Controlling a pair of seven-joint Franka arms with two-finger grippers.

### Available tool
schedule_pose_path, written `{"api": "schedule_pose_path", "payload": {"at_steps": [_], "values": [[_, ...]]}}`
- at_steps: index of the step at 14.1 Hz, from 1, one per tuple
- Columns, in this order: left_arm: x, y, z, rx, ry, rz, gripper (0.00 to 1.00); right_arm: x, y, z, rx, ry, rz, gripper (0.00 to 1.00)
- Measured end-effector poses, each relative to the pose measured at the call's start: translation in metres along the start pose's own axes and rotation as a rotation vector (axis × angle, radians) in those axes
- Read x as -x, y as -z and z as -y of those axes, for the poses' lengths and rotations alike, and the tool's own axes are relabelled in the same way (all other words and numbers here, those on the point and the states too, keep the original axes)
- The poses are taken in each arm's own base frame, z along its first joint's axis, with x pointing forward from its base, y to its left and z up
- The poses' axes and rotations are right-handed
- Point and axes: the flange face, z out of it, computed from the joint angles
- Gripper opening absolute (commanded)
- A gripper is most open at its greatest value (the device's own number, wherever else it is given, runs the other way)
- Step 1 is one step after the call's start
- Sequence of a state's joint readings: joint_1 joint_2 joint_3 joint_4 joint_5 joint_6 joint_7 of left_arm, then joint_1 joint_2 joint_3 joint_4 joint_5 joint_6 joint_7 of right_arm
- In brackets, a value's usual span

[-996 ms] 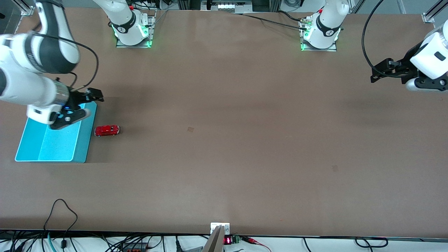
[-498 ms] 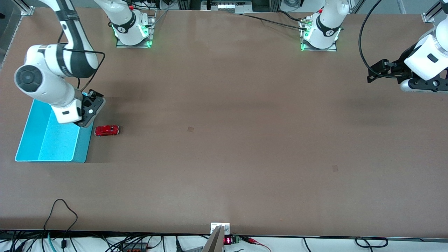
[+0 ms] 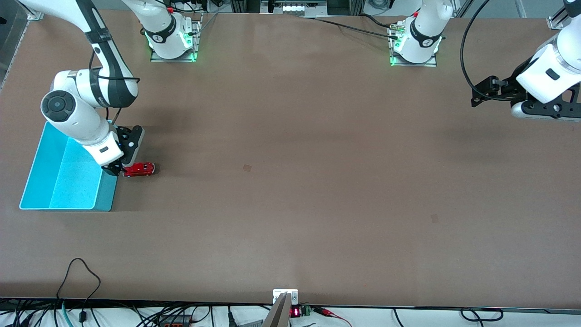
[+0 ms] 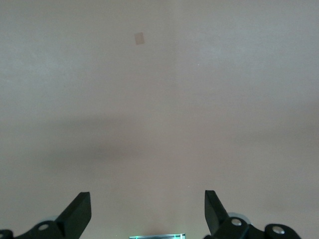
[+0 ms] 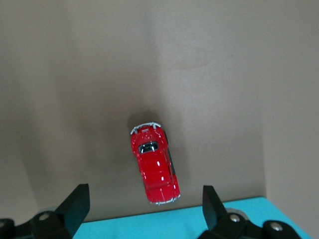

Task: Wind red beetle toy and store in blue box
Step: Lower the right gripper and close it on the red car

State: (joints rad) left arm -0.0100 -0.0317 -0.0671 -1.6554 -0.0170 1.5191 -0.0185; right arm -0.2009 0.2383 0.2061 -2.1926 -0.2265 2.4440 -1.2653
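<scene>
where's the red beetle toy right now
The red beetle toy sits on the table beside the blue box, toward the right arm's end, with the open right end effector just over it.

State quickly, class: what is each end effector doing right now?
Left end effector: open, empty, over bare table.
Right end effector: open, empty, above the tiny glossy red toy car.

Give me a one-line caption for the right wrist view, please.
Open right gripper poised above the red beetle toy, which sits on the table beside the blue box.
</scene>
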Motion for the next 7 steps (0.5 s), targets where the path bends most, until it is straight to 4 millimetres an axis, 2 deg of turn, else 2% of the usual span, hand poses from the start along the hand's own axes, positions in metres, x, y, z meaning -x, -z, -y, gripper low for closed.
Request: {"api": "schedule_pose_path", "payload": {"at_steps": [3, 7], "values": [[0.001, 0.001, -0.01, -0.002, -0.017, -0.003, 1.0, 0.003, -0.015, 0.003, 0.012, 0.043, -0.014, 1.0], [0.001, 0.001, -0.01, -0.002, -0.018, -0.003, 1.0, 0.012, -0.028, 0.003, 0.041, 0.157, -0.03, 1.0]]}}
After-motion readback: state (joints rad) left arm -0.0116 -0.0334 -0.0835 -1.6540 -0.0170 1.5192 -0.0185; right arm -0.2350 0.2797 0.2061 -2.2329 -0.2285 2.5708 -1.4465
